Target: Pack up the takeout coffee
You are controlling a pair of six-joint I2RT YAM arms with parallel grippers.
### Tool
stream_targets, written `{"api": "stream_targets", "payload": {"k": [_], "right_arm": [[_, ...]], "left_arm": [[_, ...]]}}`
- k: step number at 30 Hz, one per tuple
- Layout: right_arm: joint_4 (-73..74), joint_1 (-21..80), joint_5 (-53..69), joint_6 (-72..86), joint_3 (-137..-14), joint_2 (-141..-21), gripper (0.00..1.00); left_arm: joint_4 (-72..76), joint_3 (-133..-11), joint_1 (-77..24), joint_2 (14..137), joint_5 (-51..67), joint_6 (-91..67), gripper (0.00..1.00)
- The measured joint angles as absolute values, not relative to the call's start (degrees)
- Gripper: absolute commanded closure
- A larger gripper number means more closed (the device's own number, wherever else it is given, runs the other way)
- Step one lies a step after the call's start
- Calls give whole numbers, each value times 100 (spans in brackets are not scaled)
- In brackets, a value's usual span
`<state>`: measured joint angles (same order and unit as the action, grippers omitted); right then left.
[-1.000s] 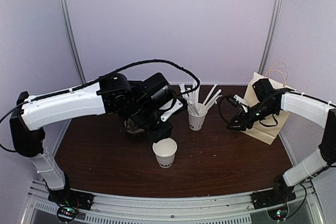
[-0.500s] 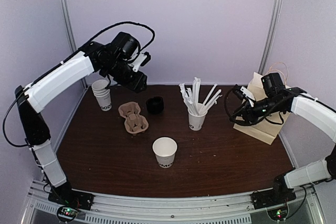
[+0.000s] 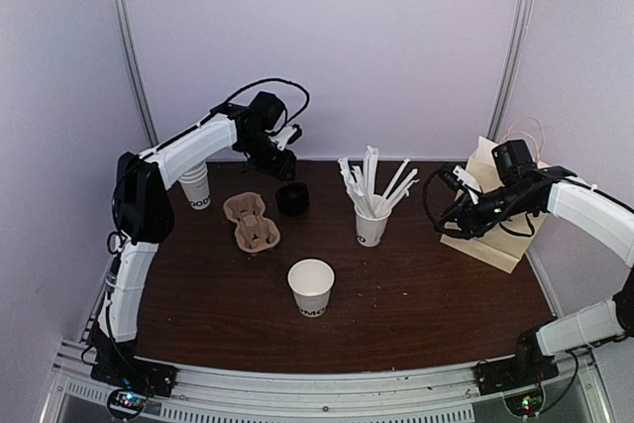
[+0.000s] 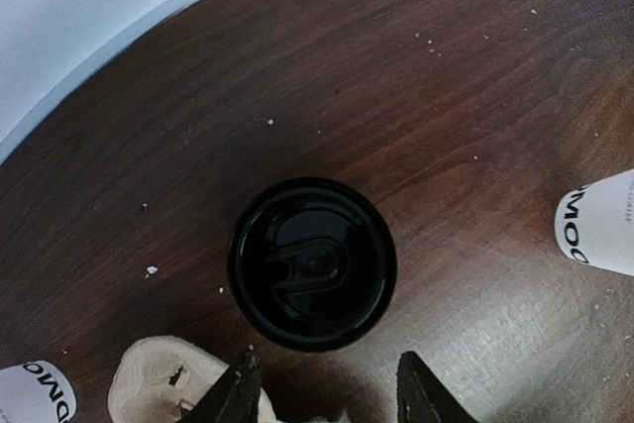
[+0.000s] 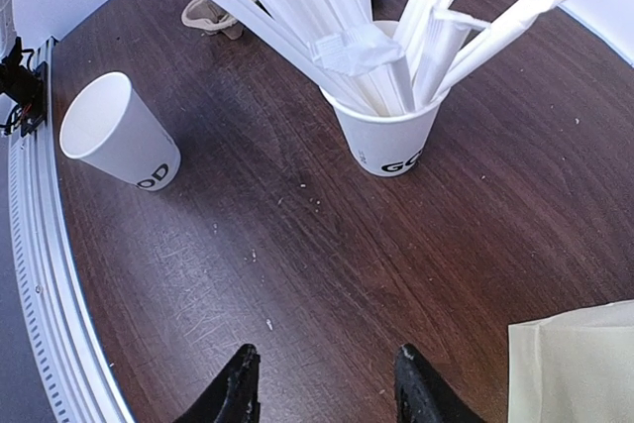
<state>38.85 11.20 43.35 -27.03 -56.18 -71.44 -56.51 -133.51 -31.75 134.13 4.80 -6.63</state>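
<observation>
No white cup with a black dome lid shows in any view. A lidless white cup (image 3: 311, 286) stands alone at the front middle and also shows in the right wrist view (image 5: 119, 136). A black lid (image 3: 292, 199) lies apart on the table at the back. My left gripper (image 3: 281, 165) hovers over this lid (image 4: 313, 263), open and empty, its gripper tips (image 4: 327, 388) just short of the rim. My right gripper (image 3: 443, 215) is open and empty above bare table (image 5: 325, 383), right of the straw cup.
A brown pulp cup carrier (image 3: 252, 223) sits left of the lid, under my left finger (image 4: 158, 388). A stack of lidless cups (image 3: 195, 188) stands at the far left. A cup of white straws (image 3: 371, 225) stands mid-table (image 5: 381, 136). A paper bag (image 3: 500, 215) lies at the right (image 5: 580, 364).
My left arm has moved away from the lone cup, swung back and down, and now sits over the black lid. The right arm has barely moved.
</observation>
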Motion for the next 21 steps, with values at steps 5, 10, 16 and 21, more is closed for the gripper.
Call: {"api": "stream_targets", "payload": {"k": [5, 10, 16, 21], "right_arm": [[3879, 1116, 4233, -2707, -5610, -7227, 53], [3876, 1114, 4209, -2709, -5610, -7293, 53], [3876, 1114, 4195, -2720, -5610, -7338, 53], [3876, 1111, 4193, -2724, -5607, -7349, 52]], "left_arm": [[-5542, -13773, -3173, 14027, 567, -617, 50], [-5356, -13815, -3194, 14223, 827, -639, 50], [-5098, -13863, -3197, 14285, 1166, -788, 55], [-4991, -13939, -3197, 14405, 1269, -869, 56]]}}
